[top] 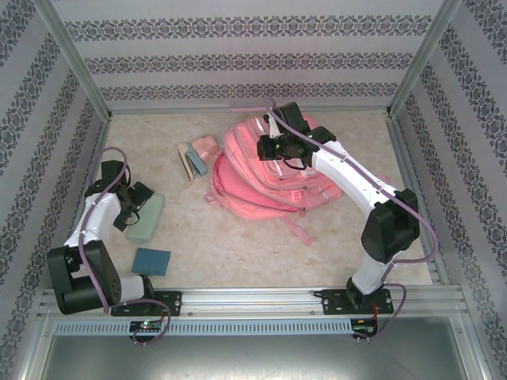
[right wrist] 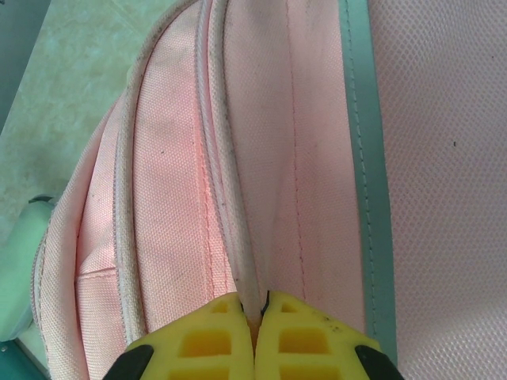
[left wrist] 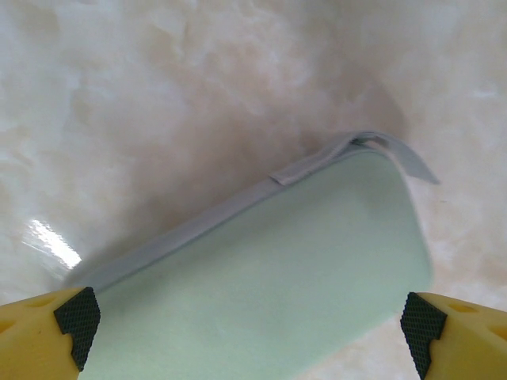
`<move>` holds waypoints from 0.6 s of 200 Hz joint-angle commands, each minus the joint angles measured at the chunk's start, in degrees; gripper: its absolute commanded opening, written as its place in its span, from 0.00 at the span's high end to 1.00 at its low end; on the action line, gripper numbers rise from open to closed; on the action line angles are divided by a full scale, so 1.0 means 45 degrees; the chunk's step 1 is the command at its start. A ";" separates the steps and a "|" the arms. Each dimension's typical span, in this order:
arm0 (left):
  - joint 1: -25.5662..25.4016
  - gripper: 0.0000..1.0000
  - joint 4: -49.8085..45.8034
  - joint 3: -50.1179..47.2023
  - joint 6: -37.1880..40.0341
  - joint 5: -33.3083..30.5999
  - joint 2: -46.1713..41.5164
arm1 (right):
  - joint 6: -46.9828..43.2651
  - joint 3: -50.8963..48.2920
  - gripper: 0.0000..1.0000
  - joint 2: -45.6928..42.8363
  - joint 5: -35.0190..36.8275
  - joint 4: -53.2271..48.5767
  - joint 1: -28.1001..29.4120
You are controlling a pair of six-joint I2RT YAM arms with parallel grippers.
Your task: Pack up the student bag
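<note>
We look down on a table (top: pixel 238 245) with a pale beige, marbled top that is glossy enough to catch a white glare in the left wrist view. Three walls (top: pixel 238 47) close it in. They are papered in light grey with horizontal bands of a dark ornamental pattern. Slanting metal posts (top: pixel 75 59) stand at the corners, and a metal rail (top: pixel 253 299) runs along the near edge, where both arm bases are bolted.

The large pink backpack (top: pixel 253 190) lies flat toward the far right of the middle of the table, its straps trailing toward us. The right arm reaches over it. The right gripper (top: pixel 273 146) is clenched, and in its wrist view the yellow fingers (right wrist: pixel 214 332) are pressed together at a seam of the pink fabric (right wrist: pixel 174 198), beside a pale grey-green stripe. We cannot tell whether any cloth is pinched between them.

On the left, the left gripper (top: pixel 136 210) is released. Its fingers are spread wide over a mint-green case (top: pixel 149 218) with a grey edge band, which lies flat on the marbled surface (left wrist: pixel 158 95). In the wrist view the case (left wrist: pixel 301 261) sits between the two dark finger pads (left wrist: pixel 77 324).

A blue square pad (top: pixel 151 260) lies near the left arm's base. Farther back, left of the backpack, sits a small pink box (top: pixel 206 145) with a small blue and tan object (top: pixel 190 162) just beside it. That object is too small for us to identify.
</note>
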 commanded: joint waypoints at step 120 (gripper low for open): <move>-0.1036 0.00 -0.0266 -0.0548 -0.0549 0.1051 0.0323 | 0.0196 -0.0247 1.00 -0.0711 -0.0514 0.0844 0.0169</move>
